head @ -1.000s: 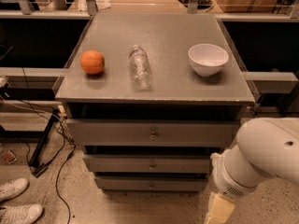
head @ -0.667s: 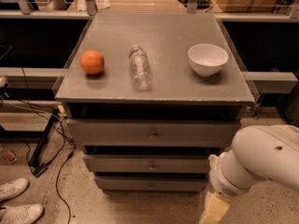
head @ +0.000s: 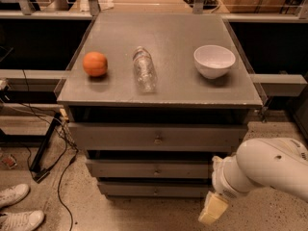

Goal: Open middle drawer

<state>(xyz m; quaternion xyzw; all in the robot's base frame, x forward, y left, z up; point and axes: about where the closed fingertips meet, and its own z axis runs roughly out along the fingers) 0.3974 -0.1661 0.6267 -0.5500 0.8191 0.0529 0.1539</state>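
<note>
My gripper [head: 214, 210] hangs low off the table's [head: 173, 37] front right corner, grip state not discernible, apart from the shut middle drawer [head: 120, 169] under the front edge; presumably staged to reach its knob [head: 157, 170].

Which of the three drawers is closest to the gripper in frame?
The bottom drawer, the narrowest-looking one: the gripper hangs just below its right end, lower than the middle drawer and the top drawer.
</note>
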